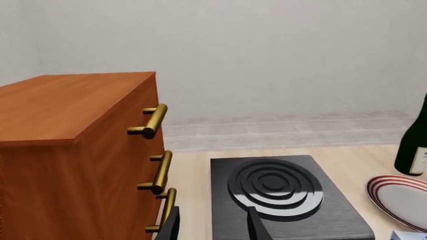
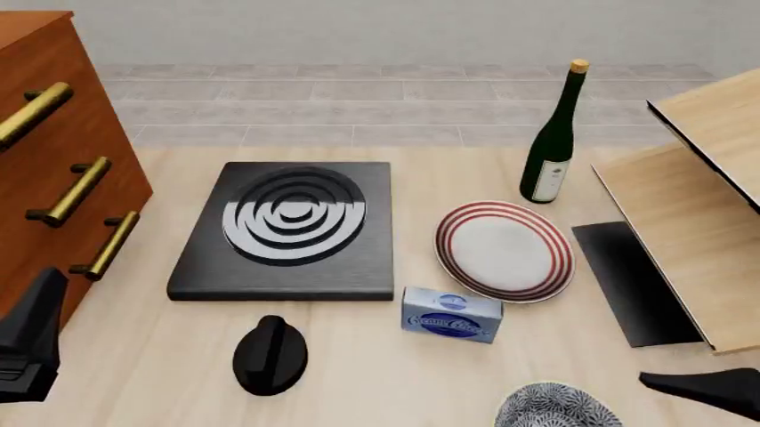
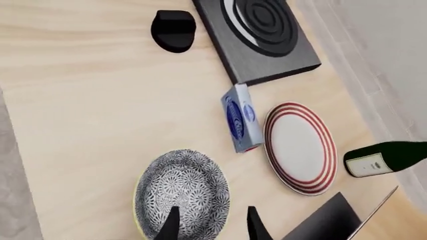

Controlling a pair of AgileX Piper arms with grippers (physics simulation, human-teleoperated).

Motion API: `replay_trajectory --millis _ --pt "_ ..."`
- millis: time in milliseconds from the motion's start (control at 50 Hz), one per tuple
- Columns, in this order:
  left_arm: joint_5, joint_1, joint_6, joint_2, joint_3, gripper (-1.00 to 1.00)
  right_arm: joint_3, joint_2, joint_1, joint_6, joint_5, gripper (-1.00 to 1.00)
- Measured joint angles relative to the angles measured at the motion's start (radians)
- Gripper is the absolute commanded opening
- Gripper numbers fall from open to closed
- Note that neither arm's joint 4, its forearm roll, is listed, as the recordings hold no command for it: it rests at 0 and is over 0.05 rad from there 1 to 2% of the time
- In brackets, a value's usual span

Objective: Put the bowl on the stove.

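The bowl (image 2: 556,407), black-and-white speckled with a pale rim, sits on the table at the front edge, right of centre. In the right wrist view my right gripper (image 3: 212,227) is open above the bowl (image 3: 181,192): one finger lies over the inside, the other just outside the rim. The stove (image 2: 285,231), a black slab with silver-grey rings, lies left of centre. My left gripper (image 1: 213,230) is open and holds nothing, pointing at the stove (image 1: 287,200) from its near left side. In the front view the left gripper (image 2: 36,334) shows at the lower left and the right gripper (image 2: 683,384) at the lower right.
A wooden drawer cabinet (image 2: 60,169) with brass handles stands left of the stove. A black knob (image 2: 270,354) and a blue box (image 2: 451,316) lie between bowl and stove. A red-ringed plate (image 2: 505,249), a green bottle (image 2: 553,142), a black panel (image 2: 635,280) and wooden boards (image 2: 700,196) are at right.
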Motion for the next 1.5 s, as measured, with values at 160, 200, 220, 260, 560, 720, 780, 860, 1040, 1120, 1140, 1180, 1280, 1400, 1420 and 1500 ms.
replay_trajectory --millis 160,200,220,260,560,720,780,860,1040,1120,1140,1180,1280,1400,1420,1500 --pt "-0.004 0.007 -0.002 0.000 0.004 1.00 0.023 0.053 0.073 0.041 -0.043 1.00" --pt "-0.005 0.009 -0.003 0.000 0.004 1.00 0.029 0.068 0.090 0.050 -0.057 1.00" --pt "-0.006 0.009 -0.003 0.000 0.005 1.00 0.033 0.076 0.098 0.055 -0.064 1.00" --pt "-0.007 0.011 -0.004 0.000 0.005 1.00 0.039 0.092 0.113 0.065 -0.079 1.00" --pt "-0.012 0.022 -0.008 0.000 0.007 1.00 0.086 0.235 0.227 0.140 -0.222 1.00" --pt "-0.014 0.027 -0.008 0.000 0.007 1.00 0.104 0.302 0.278 0.179 -0.288 1.00" --pt "-0.015 0.028 -0.008 0.000 0.007 1.00 0.111 0.331 0.298 0.197 -0.317 1.00" --pt "-0.015 0.030 -0.008 0.000 0.007 1.00 0.122 0.373 0.323 0.221 -0.359 1.00" --pt "-0.015 0.036 -0.008 0.000 0.007 1.00 0.145 0.439 0.355 0.268 -0.435 1.00" --pt "-0.015 0.039 -0.008 0.000 0.007 1.00 0.152 0.462 0.366 0.292 -0.465 1.00" --pt "-0.015 0.040 -0.008 0.000 0.007 1.00 0.154 0.467 0.368 0.297 -0.472 1.00" --pt "-0.015 0.042 -0.008 0.000 0.007 1.00 0.157 0.476 0.371 0.308 -0.484 1.00" --pt "-0.014 0.046 -0.009 0.000 0.007 1.00 0.169 0.490 0.373 0.331 -0.509 1.00" --pt "-0.014 0.050 -0.010 0.000 0.007 1.00 0.183 0.497 0.371 0.358 -0.531 1.00" --pt "-0.014 0.050 -0.010 0.000 0.007 1.00 0.185 0.497 0.370 0.363 -0.533 1.00" --pt "-0.014 0.052 -0.010 0.000 0.008 1.00 0.193 0.493 0.364 0.382 -0.539 1.00"
